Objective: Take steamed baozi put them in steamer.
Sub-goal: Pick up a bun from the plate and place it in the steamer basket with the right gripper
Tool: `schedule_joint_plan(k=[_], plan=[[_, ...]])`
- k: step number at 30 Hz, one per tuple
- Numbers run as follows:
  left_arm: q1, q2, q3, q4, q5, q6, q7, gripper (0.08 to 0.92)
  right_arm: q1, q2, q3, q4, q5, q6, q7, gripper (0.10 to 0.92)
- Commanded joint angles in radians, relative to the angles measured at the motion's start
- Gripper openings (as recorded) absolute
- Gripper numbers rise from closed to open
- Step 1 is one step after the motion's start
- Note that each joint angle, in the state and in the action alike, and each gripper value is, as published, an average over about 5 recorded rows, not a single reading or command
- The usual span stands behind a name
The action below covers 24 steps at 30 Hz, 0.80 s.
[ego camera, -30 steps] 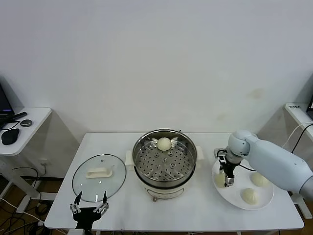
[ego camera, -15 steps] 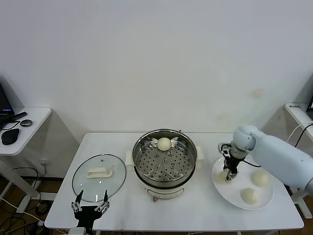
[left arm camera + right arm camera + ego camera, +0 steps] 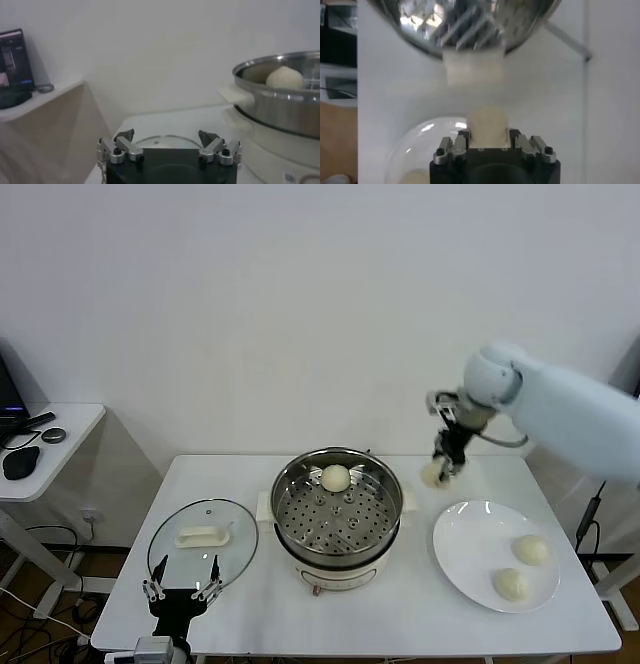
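My right gripper [image 3: 440,468] is shut on a pale baozi [image 3: 433,474], held in the air above the table between the steamer [image 3: 337,517] and the white plate [image 3: 470,564]. In the right wrist view the bun [image 3: 489,126] sits squeezed between the fingers [image 3: 514,136], with the steamer's rim [image 3: 470,30] and its white handle beyond. One baozi [image 3: 336,477] lies at the back of the perforated tray. Two more baozi [image 3: 529,550] [image 3: 511,584] rest on the plate. My left gripper [image 3: 183,591] hangs open at the table's front left; the left wrist view shows the gripper [image 3: 167,142] empty.
A round glass lid [image 3: 203,544] with a white handle lies left of the steamer. A side table [image 3: 40,444] with a mouse stands at far left. Bare tabletop runs along the front edge.
My right gripper closed on a bun on the plate, then lifted it up and back toward the steamer. The plate now holds two buns. The left arm rose slightly.
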State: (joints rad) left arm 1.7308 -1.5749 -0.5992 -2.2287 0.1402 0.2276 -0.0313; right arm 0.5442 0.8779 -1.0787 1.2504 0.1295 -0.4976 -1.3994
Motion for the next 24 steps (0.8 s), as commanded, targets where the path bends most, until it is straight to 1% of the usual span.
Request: schedule_joint_plan(k=[1,5,12,18,24], plan=[[0.002,0.000,0.000,-0.019,0.009,0.004,-0.001,0.823,0.261,0.228,-0.165,-0.004,0.199,-0.061,-0.020,0.484],[0.014,0.000,0.009,-0.023,0.019,0.010,0.001,0.823,0.216,0.327,-0.162,-0.024,0.221,-0.088,-0.005,0.484],[0.023,-0.004,0.029,-0.007,0.027,0.018,0.002,0.823,0.109,0.475,-0.159,-0.093,0.202,-0.107,0.031,0.484],[0.024,-0.005,0.028,-0.006,0.024,0.016,0.000,0.823,0.038,0.575,-0.167,-0.153,0.135,-0.107,0.057,0.484],[0.023,-0.005,0.028,-0.006,0.022,0.016,0.000,0.823,-0.022,0.626,-0.165,-0.199,0.074,-0.103,0.084,0.495]])
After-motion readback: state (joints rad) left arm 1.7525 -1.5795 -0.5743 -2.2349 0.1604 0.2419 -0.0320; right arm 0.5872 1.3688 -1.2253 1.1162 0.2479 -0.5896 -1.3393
